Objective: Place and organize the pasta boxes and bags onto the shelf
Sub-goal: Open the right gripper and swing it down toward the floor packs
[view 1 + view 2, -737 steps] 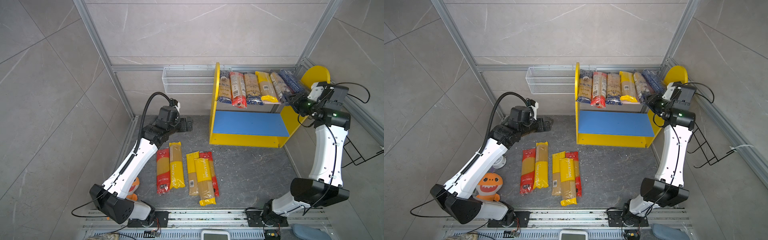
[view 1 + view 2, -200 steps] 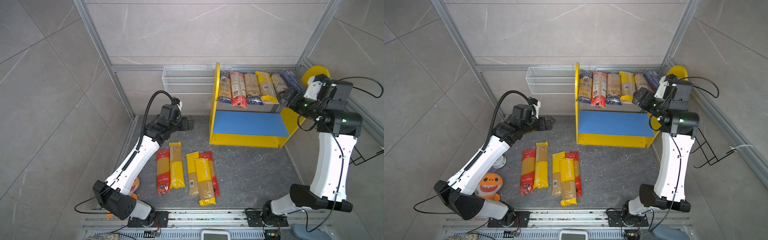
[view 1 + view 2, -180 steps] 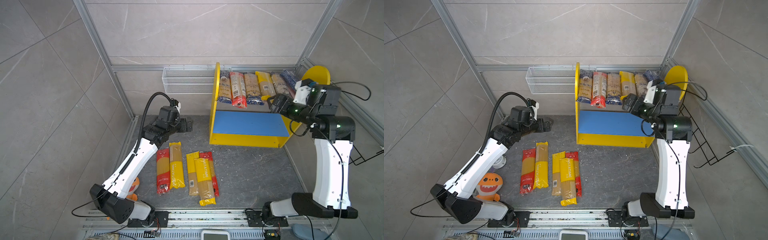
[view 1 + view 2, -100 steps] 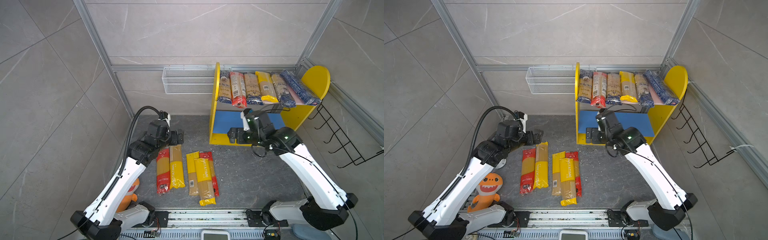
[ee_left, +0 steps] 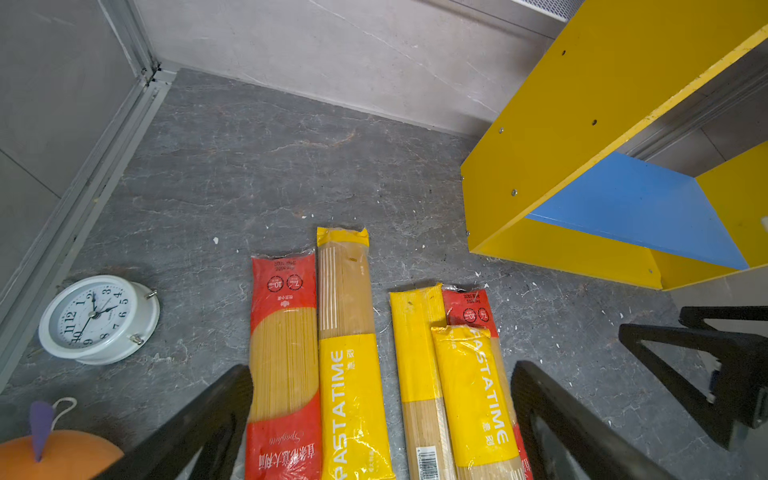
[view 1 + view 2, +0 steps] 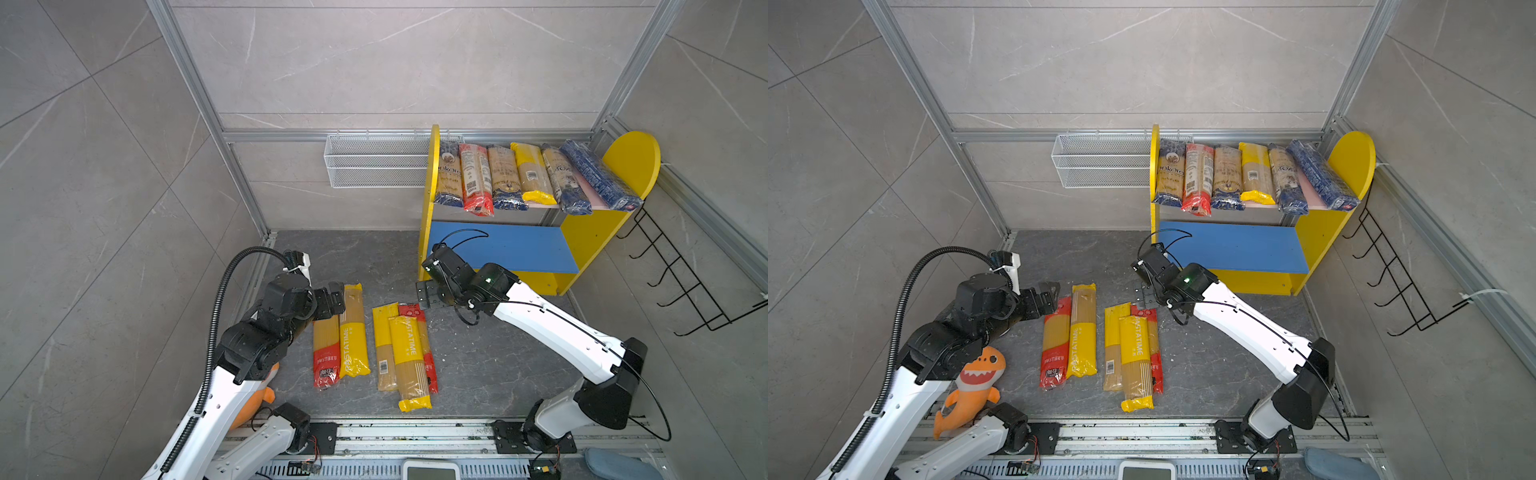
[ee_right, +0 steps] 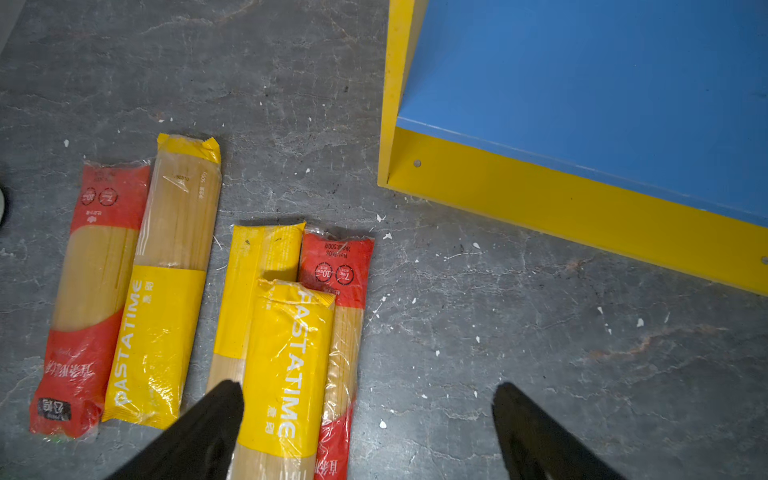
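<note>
The shelf [image 6: 631, 158] stands at the back right; several pasta bags [image 6: 519, 174] and a dark blue pack [image 6: 598, 174] lie across its pink upper board, and its blue lower board [image 6: 519, 249] is bare. On the floor a red bag [image 6: 326, 349] lies beside a yellow PASTATIME bag [image 6: 353, 336]. To their right another PASTATIME bag [image 6: 407, 357] rests on a yellow bag [image 7: 257, 291] and a red bag [image 7: 340, 274]. My left gripper [image 6: 334, 297] [image 5: 382, 372] hovers open over the far ends of the left pair. My right gripper [image 6: 426, 295] [image 7: 369, 390] hovers open over the pile's far end.
A white wire basket [image 6: 374, 162] hangs on the back wall left of the shelf. A black hook rack [image 6: 685, 291] hangs on the right wall. A white clock [image 5: 97, 318] and an orange shark toy [image 6: 971, 374] sit at the left, by my left arm.
My right arm has swung down from the shelf's upper board to hover well above the floor by the pile, its gripper open. My left arm has drawn back and lowered toward the left pair.
</note>
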Robot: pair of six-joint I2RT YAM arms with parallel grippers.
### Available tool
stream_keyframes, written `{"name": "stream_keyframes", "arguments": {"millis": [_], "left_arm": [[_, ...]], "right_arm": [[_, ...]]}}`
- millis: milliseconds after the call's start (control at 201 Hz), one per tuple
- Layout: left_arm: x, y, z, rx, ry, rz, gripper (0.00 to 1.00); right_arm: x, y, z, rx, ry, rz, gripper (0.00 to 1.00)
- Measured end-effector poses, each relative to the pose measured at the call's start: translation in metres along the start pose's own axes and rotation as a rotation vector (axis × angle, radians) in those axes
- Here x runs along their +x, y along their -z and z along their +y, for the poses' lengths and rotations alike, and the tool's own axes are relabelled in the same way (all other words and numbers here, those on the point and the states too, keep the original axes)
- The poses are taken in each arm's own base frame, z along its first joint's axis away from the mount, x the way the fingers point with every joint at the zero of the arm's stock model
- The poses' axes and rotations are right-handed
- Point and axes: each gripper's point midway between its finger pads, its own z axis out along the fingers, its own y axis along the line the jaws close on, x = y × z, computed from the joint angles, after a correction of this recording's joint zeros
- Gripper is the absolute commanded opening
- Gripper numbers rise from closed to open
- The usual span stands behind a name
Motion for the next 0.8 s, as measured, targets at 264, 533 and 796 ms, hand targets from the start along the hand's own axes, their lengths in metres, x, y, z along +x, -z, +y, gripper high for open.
{"name": "stream_keyframes", "arguments": {"millis": [264,533,796], "left_arm": [[0.012,-0.004,0.010,-0.034,0.008,0.016,1.00],[0.031,-0.008,0.019,-0.056,0.018,0.053,1.00],[0.044,-0.013,0.022,-0.059,0.032,0.080,1.00]], "right_arm": [[0.037,-0.027,0.015,0.004,0.020,0.090,0.99],[0.132,-0.049,0.029,0.021,0.091,0.267,0.99],[0.177,-0.032,0.061,-0.044,0.144,0.297,0.99]]}}
